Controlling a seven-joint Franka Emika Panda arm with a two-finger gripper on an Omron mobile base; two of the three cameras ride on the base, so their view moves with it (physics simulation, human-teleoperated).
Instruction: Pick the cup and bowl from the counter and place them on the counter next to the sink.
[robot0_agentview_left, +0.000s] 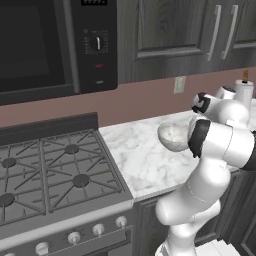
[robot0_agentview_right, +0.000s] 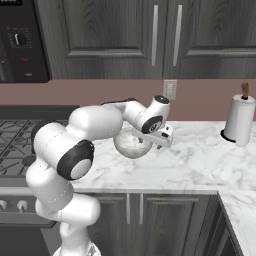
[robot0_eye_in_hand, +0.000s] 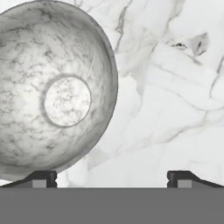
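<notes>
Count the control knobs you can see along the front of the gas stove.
5 in the left base view, in a row below the grates: knobs at and. More may lie past the picture's left edge.

No text, label or number is legible on anything here.

light: even, soft, moderately bright, rendered
shadows: faint one beside translucent grey-white speckled round bowl (robot0_eye_in_hand: 57, 92) on white marble counter (robot0_eye_in_hand: 175, 109)
glare: none
sharpness: base views slightly soft, pixelated; hand view crisp
</notes>
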